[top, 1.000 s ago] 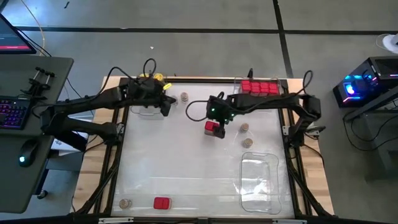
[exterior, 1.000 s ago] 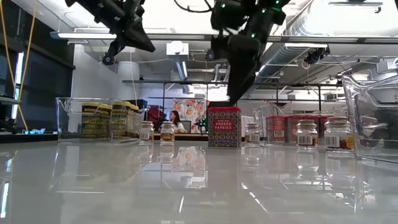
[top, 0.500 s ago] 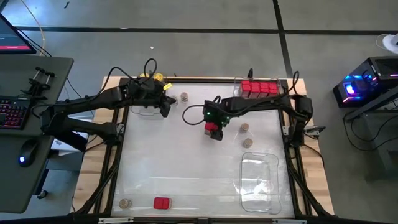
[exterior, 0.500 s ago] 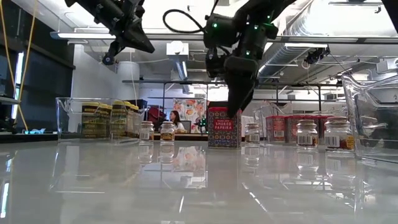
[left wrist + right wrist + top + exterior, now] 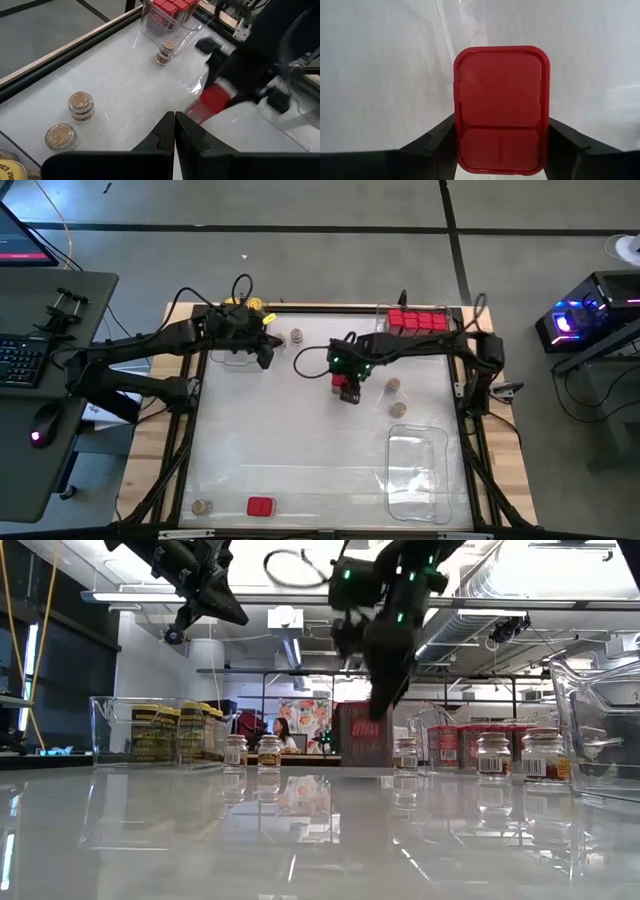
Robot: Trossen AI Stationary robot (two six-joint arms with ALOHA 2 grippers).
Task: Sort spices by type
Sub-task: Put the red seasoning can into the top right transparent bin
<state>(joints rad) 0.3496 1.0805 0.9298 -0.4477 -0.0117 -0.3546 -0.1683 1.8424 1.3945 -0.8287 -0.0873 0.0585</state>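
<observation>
Red box (image 5: pixel 501 107) — no legible label

The box (image 5: pixel 500 107) between the dark fingers of the right gripper (image 5: pixel 346 388) has a plain red lid, as do the boxes (image 5: pixel 416 320) in the clear far-right tray (image 5: pixel 383 313) and the lone box (image 5: pixel 260 506) at the near edge. The loose round jars (image 5: pixel 81 105) are clear with tan tops. The jars (image 5: pixel 177 732) in the clear left tray (image 5: pixel 100 730) wear yellow lids and dark labels. The table (image 5: pixel 300 440) is glossy white, framed in pale wood.
</observation>
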